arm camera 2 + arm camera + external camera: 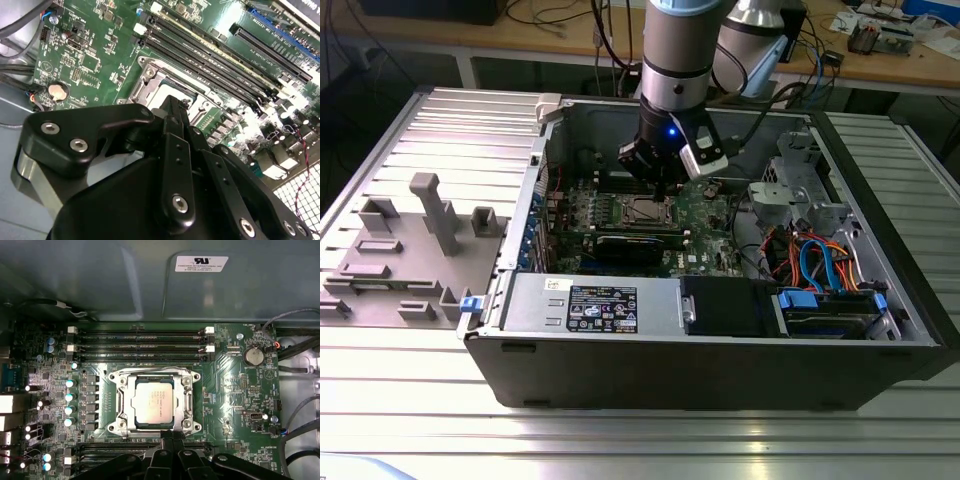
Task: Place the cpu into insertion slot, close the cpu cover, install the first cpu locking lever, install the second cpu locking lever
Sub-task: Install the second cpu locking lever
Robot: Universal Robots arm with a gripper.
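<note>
An open computer case lies on a ribbed metal table. At 9 o'clock from the case, a grey fixture plate carries upright blocks. Inside, a green motherboard holds long black memory slots at 12 o'clock and a coin cell battery toward 2 o'clock in the first wrist view. In the exterior view, blue and orange cables sit at 3 o'clock, with a labelled power supply at 6 o'clock. A wooden desk runs across 12 o'clock.
</note>
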